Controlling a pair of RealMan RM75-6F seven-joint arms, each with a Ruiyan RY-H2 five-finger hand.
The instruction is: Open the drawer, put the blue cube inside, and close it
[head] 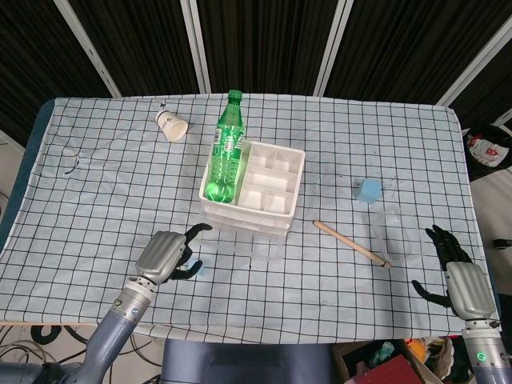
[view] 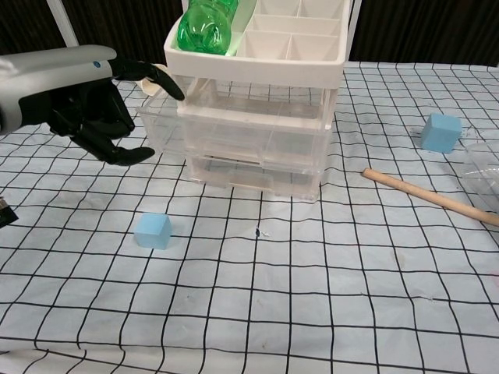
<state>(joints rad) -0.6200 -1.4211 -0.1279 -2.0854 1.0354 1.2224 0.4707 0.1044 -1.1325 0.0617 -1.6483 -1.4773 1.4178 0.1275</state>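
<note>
A clear plastic drawer unit (view: 257, 140) stands near the middle of the black-gridded white tablecloth (head: 96, 184), topped by a white compartmented tray (head: 268, 178) in whose left slot a green plastic bottle (head: 226, 148) lies on its side, neck pointing away from the robot. The top clear drawer (view: 226, 121) sticks out toward the robot beyond the two below it, partly open. The left hand (view: 90, 105) is at the drawer's front left corner, one dark finger (view: 160, 76) raised just above the drawer's front rim while the other fingers curl loosely below and beside it, holding nothing. A small light-blue cube (view: 153, 231) sits on the cloth in front of the unit and to its left, just below the left hand in the chest view and apart from it; in the head view it is mostly hidden behind that hand. A second light-blue cube (head: 368, 190) rests well to the right of the unit. A wooden stick (head: 352, 243) lies diagonally between the unit and the right hand (head: 460, 280), which hovers near the table's right front edge with fingers spread and nothing in it. A clear plastic cup (head: 396, 234) lies by the stick's near end, and a white paper cup (head: 170, 126) lies tipped over at the far left.
</note>
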